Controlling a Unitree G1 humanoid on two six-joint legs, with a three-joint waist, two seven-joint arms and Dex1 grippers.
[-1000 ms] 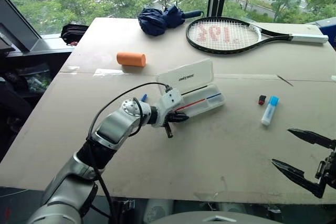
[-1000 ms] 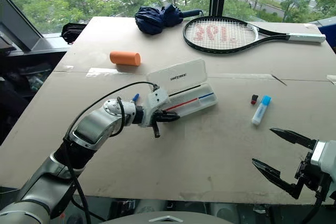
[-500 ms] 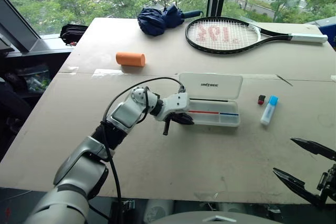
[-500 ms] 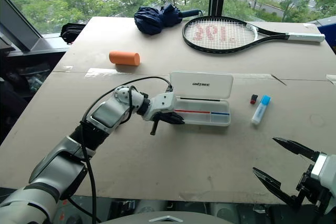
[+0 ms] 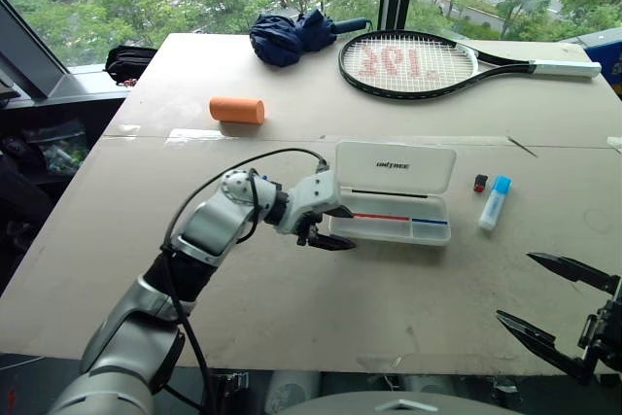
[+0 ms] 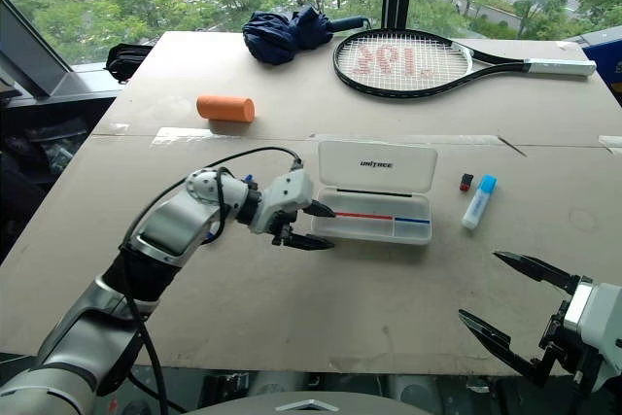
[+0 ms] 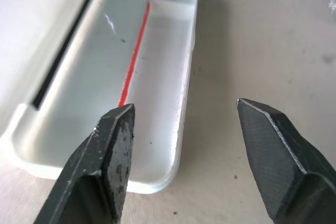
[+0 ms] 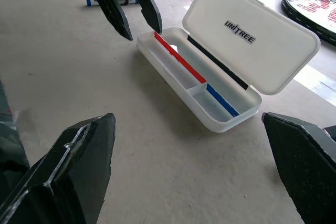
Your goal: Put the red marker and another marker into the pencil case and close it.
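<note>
The white pencil case lies open mid-table, lid propped up at the back, its tray empty apart from a red-and-blue stripe. My left gripper is open at the case's left end. In the left wrist view its fingers straddle the tray's front wall and hold nothing. The stubby red marker lies right of the case, beside a white marker with a blue cap. A blue marker lies behind my left arm. My right gripper hangs open near the table's front right edge.
An orange cylinder lies at the back left. A tennis racket and a folded blue umbrella lie along the far edge. A black bag sits off the table's far left corner.
The case swung from a slant to square with the table and slid right, pushed by the shut left gripper. That gripper has since opened and lifted slightly. My right gripper stayed put.
</note>
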